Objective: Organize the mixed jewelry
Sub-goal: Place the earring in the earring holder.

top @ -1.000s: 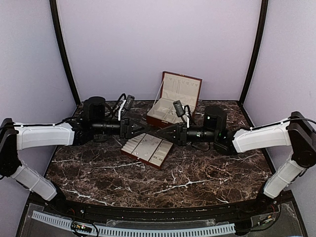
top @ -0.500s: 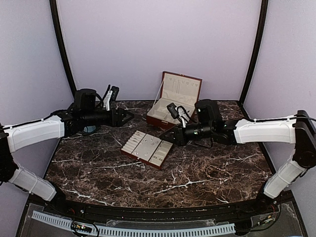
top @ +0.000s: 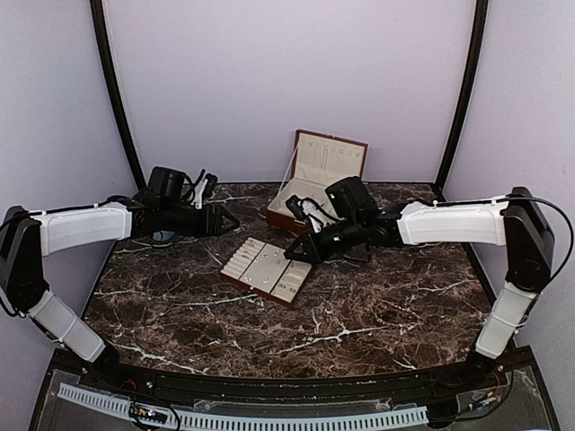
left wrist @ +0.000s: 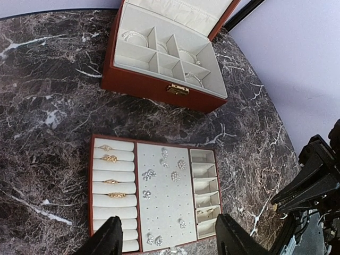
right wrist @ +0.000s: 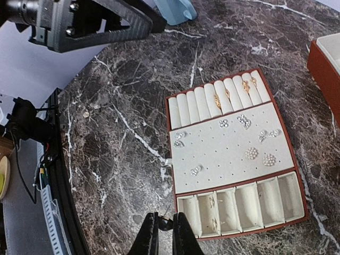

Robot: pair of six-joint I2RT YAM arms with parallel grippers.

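The mixed jewelry lies mostly in the flat cream-lined tray [top: 268, 270]: gold rings [left wrist: 110, 158] on its rolls, sparkly earrings [left wrist: 149, 174] on the pinhole pad, and small pieces in one side cell [right wrist: 212, 202]. A thin chain [left wrist: 265, 175] lies on the marble beside the tray. My right gripper [right wrist: 165, 234] hangs just off the tray's corner [top: 292, 256], shut on a tiny gold-edged piece [right wrist: 165, 221]. My left gripper [left wrist: 170, 239] is open and empty, back at the left [top: 229, 218], looking down on the tray.
The red-brown hinged box [top: 314, 184] stands open at the back, with bracelets [left wrist: 133, 36] in its compartments. A blue cup [right wrist: 178, 10] sits beneath the left arm. A small speck [right wrist: 86, 113] lies on the marble near the table's edge.
The two grippers met over the tray a second ago. The left one has since pulled back to the left and opened a little wider. The right one came down toward the tray's corner.
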